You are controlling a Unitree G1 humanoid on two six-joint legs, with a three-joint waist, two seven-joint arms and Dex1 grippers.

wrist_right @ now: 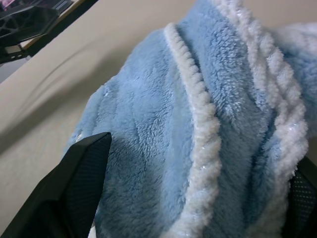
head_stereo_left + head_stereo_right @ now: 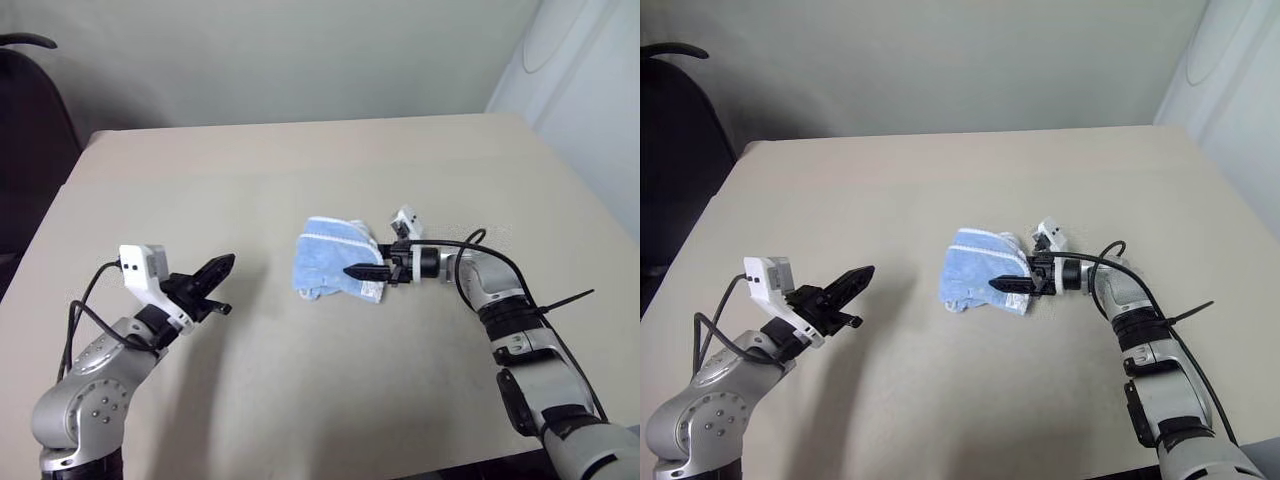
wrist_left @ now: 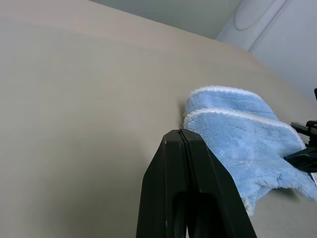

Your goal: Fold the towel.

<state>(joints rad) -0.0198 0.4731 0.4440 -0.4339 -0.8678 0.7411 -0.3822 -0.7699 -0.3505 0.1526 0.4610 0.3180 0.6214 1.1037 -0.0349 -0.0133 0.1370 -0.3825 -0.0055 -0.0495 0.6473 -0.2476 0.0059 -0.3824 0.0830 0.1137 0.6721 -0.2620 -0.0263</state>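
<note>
Right gripper (image 2: 366, 271): fingers spread wide around the towel's near edge, not clamped.
Towel (image 2: 330, 262): bunched, partly folded on the table (image 2: 300, 170), directly ahead of those fingers.
Handling: likely light, soft, floppy; best pinched at the white-stitched edge.
Left gripper (image 2: 212, 275): shut, empty, level, well apart.

The two eye views look forward and down from the head over the counter (image 2: 300, 180), sharing nearly the same scene, both arms and the towel (image 2: 335, 258) at mid-counter. The left wrist view looks low along its arm's own shut jaws toward the towel, some way off. The right wrist view sits very close against the towel's folds.
</note>
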